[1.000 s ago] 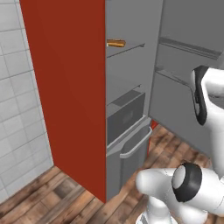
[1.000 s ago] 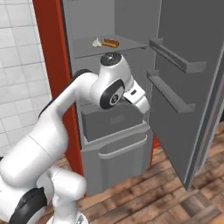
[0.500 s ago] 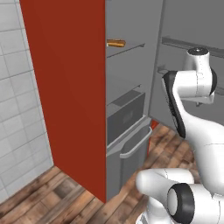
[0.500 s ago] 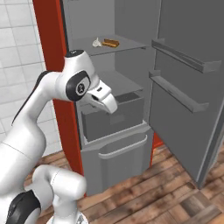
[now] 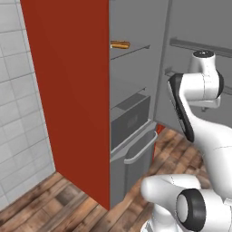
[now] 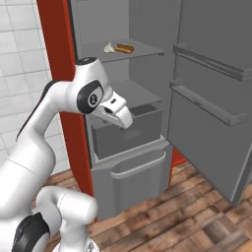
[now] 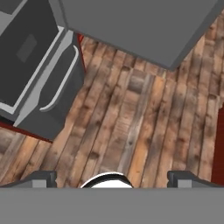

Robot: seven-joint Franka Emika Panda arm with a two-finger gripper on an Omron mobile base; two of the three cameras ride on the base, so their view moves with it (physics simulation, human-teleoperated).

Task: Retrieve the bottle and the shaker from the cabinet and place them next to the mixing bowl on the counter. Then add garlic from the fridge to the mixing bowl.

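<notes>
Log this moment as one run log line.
phase: fetch garlic | fridge: open | garlic: on upper shelf, untouched | pincer: open, empty, pointing at floor

The arm (image 6: 88, 96) has swung left across the open fridge (image 6: 147, 29), from in front of the shelves to beside the red side panel (image 6: 64, 74), its wrist at about the same height.

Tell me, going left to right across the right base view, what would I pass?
White tiled wall → red side panel → garlic on the fridge's top shelf → brown food item beside it → open fridge door.
</notes>
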